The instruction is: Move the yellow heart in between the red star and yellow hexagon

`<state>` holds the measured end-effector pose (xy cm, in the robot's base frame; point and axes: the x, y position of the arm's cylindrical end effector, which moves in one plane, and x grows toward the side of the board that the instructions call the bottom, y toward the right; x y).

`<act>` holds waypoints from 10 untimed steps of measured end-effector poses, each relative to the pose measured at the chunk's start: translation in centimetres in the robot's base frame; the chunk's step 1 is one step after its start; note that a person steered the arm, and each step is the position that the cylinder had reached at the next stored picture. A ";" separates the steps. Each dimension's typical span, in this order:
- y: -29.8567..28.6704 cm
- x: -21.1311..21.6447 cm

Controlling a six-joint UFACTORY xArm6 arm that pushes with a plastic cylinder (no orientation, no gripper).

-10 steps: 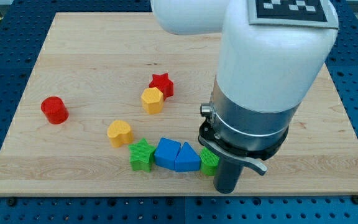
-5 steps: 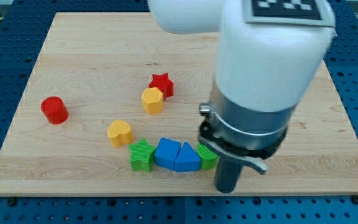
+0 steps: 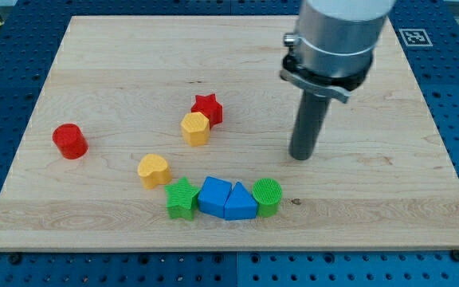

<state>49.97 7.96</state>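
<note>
The yellow heart [image 3: 154,170] lies left of centre on the wooden board. The red star [image 3: 207,108] and the yellow hexagon [image 3: 195,127] sit above and to its right, touching each other, the hexagon at the star's lower left. My tip [image 3: 300,155] rests on the board well to the right of all three, above and right of the green cylinder [image 3: 267,197]. It touches no block.
A row at the view's bottom holds a green star [image 3: 182,198], a blue block [image 3: 213,195], a blue triangle [image 3: 240,202] and the green cylinder. A red cylinder [image 3: 70,141] stands at the left. The board's edge [image 3: 213,247] runs just below the row.
My tip has moved up the view, from beside the green cylinder near the board's bottom edge to the middle right. The green cylinder has moved slightly up and left; the other blocks have not moved.
</note>
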 end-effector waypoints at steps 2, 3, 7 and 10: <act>-7.3 0.0; -12.4 -1.1; -27.1 4.7; -21.7 9.9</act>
<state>59.92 -13.72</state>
